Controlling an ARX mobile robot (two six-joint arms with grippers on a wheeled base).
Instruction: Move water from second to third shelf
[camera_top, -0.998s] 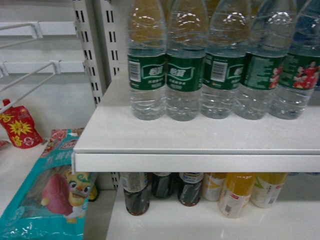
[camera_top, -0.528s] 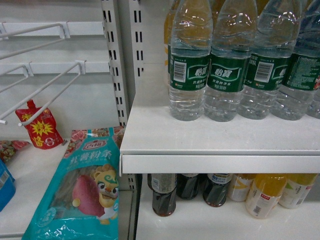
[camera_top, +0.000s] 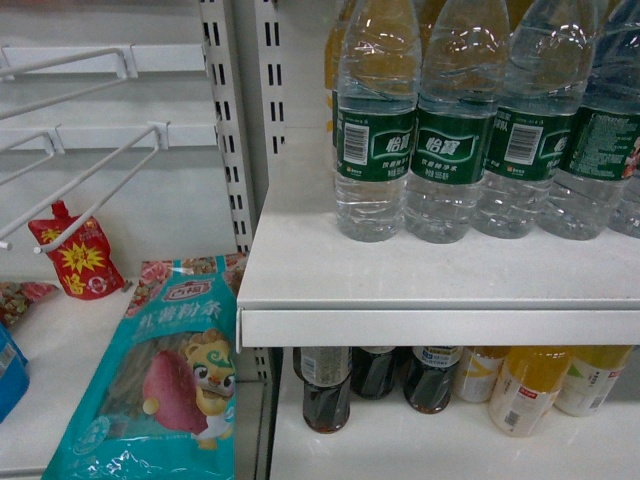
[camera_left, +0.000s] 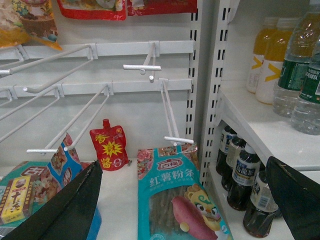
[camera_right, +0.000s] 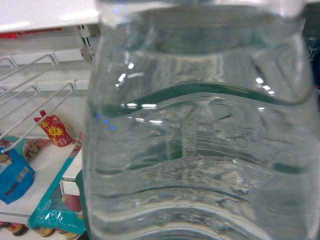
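Presently the left hand (camera_left: 185, 200) is spread wide, its two dark fingers (camera_left: 65, 210) at the lower corners of the left wrist view, holding nothing. The right hand does not show; its camera is filled by a water bottle (camera_right: 200, 130) pressed close, which the hand grips. Water (camera_top: 376, 120) stands in a row on the shelf (camera_top: 440, 280), bottles touching side by side, set back from the front edge (camera_top: 440, 326) with bare shelf before them. Below, dark bottles (camera_top: 326, 390) and yellow bottles (camera_top: 525, 390) stand under the edge. Left of the upright (camera_top: 222, 120), wire hooks (camera_top: 100, 190) project forward over a teal bag (camera_top: 165, 380) and a red pouch (camera_top: 75, 258).
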